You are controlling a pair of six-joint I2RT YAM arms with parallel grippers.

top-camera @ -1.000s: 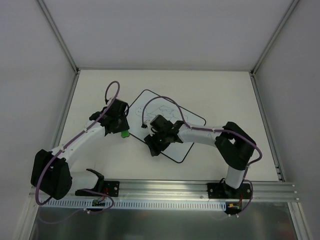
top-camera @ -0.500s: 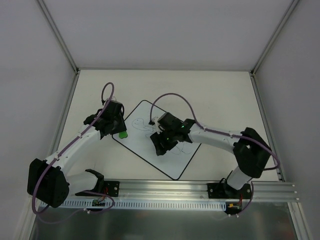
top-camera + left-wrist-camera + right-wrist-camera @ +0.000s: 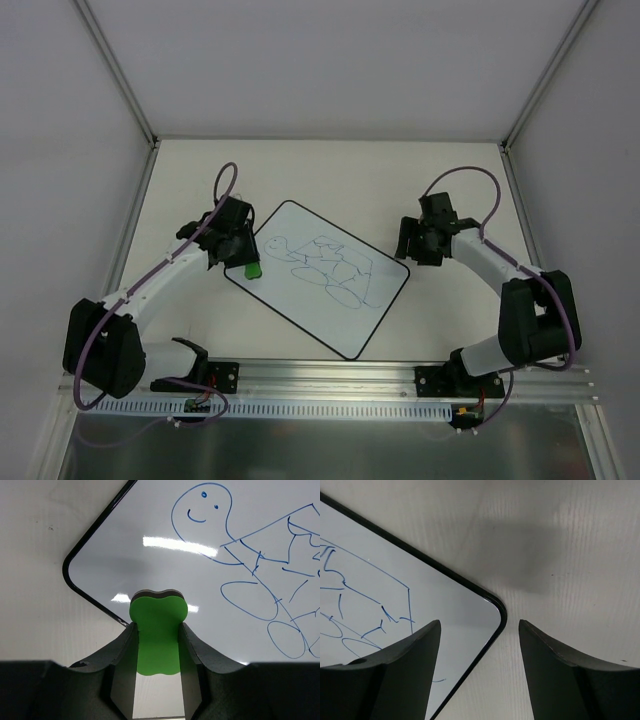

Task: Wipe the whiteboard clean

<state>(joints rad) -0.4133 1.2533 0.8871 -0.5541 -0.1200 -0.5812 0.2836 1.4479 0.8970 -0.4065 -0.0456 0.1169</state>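
The whiteboard [image 3: 300, 300] lies tilted on the table, with a blue smiley face and scribbles [image 3: 325, 265] drawn on it. My left gripper [image 3: 243, 262] is shut on the green eraser [image 3: 252, 269] at the board's left corner. In the left wrist view the eraser [image 3: 157, 615] sticks out between the fingers over the whiteboard's [image 3: 165, 565] black edge. My right gripper [image 3: 410, 243] is open just off the board's right corner. In the right wrist view that gripper [image 3: 479, 622] straddles the rounded corner of the whiteboard [image 3: 395, 610] and holds nothing.
White walls and aluminium posts [image 3: 115, 70] enclose the table [image 3: 450, 180]. A metal rail [image 3: 330, 375] with both arm bases runs along the near edge.
The right arm has swung off the middle of the board to its right corner and its jaws have widened. The board has slid nearer. The left gripper keeps the eraser at the left corner.
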